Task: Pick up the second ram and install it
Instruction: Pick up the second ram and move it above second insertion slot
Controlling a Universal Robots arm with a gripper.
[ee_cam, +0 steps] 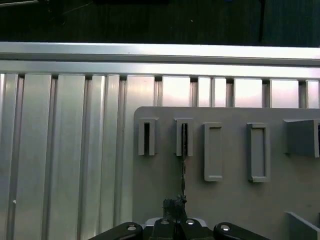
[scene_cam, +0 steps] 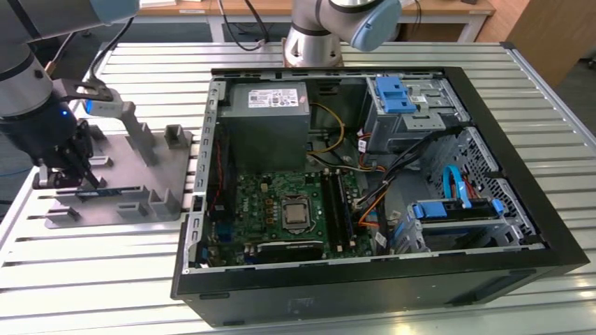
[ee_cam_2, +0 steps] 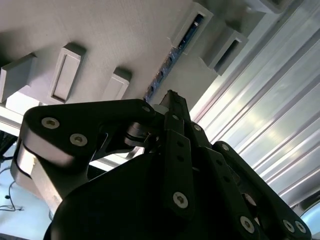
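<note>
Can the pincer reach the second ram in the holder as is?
Likely yes: the pincer is right at the second ram, which stands on edge in the grey holder, with nothing between them.

Second ram (ee_cam_2: 167, 65) near end hidden behind hand (ee_cam_2: 171, 98); holder tray (ee_cam: 235, 210) cropped.

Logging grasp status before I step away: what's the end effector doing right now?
End effector: closed on the second ram, which sits on edge in the grey holder tray.
</note>
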